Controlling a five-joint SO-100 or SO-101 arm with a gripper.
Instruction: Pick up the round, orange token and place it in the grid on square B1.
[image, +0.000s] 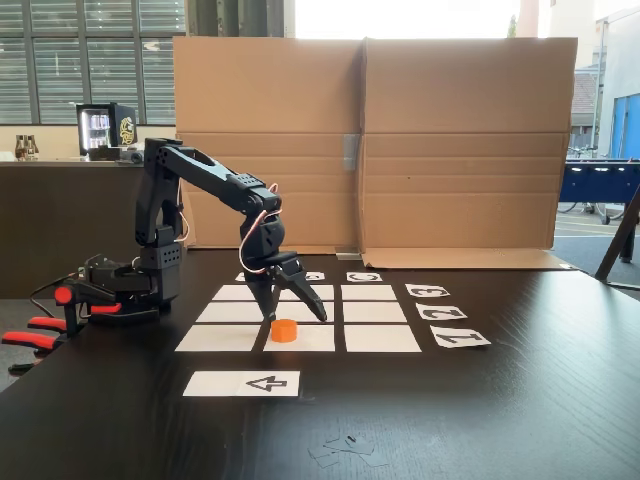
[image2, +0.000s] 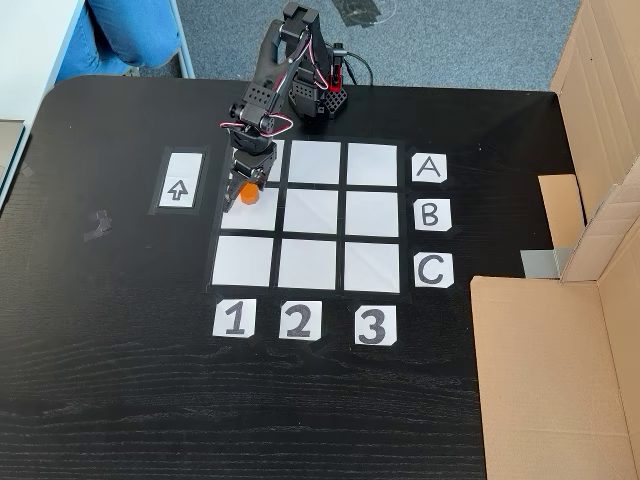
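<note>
1. The token (image: 284, 330) rests on square B1 (image2: 236, 213) of the grid (image2: 310, 258).
2. The gripper (image: 293, 318) straddles it, jaws spread wide, apparently released.
3. Next move: lift straight up without nudging the token.

The arm (image: 200, 180) is matte black plastic throughout, built of blocky, angular links left of frame centre. Thin red and white cables (image: 262, 225) loop beside its wrist. Its two black fingers (image: 306, 300) taper to points. A squat black base (image: 160, 270) carries it.
</note>
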